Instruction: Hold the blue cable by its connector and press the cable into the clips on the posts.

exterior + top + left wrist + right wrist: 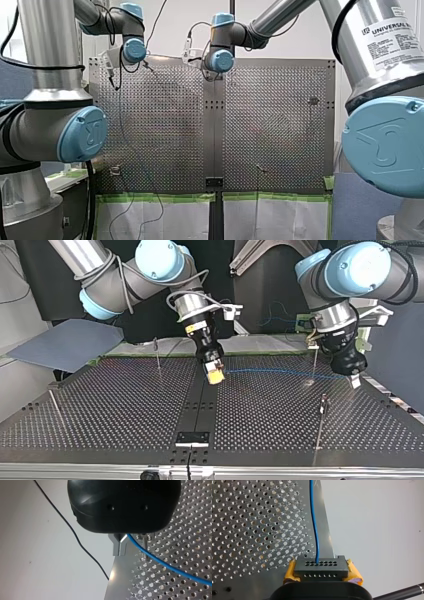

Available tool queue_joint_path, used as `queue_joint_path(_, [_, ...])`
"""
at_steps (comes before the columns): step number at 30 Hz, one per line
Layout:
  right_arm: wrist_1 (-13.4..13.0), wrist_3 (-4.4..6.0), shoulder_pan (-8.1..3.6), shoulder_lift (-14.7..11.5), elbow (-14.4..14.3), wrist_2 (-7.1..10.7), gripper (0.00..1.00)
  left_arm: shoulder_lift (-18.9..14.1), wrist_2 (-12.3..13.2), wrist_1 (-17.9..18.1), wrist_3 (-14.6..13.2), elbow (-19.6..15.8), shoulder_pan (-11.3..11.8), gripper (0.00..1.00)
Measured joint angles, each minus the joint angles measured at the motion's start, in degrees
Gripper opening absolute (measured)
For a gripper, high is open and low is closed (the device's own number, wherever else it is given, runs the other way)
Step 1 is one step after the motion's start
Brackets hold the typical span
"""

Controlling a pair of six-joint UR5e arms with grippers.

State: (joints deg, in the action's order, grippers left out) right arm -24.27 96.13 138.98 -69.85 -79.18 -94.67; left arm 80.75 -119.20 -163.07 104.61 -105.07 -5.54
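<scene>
You see the fingers of my right gripper (215,374) clamped on the black connector (321,567), with a yellow pad (353,573) on either side. The blue cable (280,372) runs from it low over the bench (125,410) to my left gripper (353,379); you cannot tell whether that one grips it. A thin post (314,362) stands just beside the cable, and a second post (322,412) stands apart from it.

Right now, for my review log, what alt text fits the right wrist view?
My right gripper, yellow pads on both sides, is shut on a dark connector with rows of small holes. A blue cable leaves one hole and runs ahead, near the edge of the perforated table.
</scene>
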Motion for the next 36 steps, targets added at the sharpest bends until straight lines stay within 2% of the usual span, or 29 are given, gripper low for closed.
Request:
queue_joint_path(8, [0.0,0.1,0.95,0.6,1.1,-0.54,0.0,2.0,2.5,-1.3,1.0,1.5,1.3,0.0])
queue_joint_path(16, [0.8,0.08,1.81,3.4,2.7,-0.65,0.0,3.9,4.4,-1.2,1.3,1.5,2.0,0.0])
queue_joint_path(24, [1.2,0.19,1.3,3.8,2.8,-0.66,0.0,7.0,5.8,-0.7,1.2,1.6,2.8,0.0])
queue_joint_path(30, [1.2,0.22,0.86,3.8,3.0,-0.44,0.0,7.2,6.1,0.5,1.5,1.6,3.9,0.0])
queue_joint_path(36, [1.3,0.23,0.42,3.9,3.6,0.57,0.0,7.3,5.9,0.6,1.8,1.6,4.5,0.0])
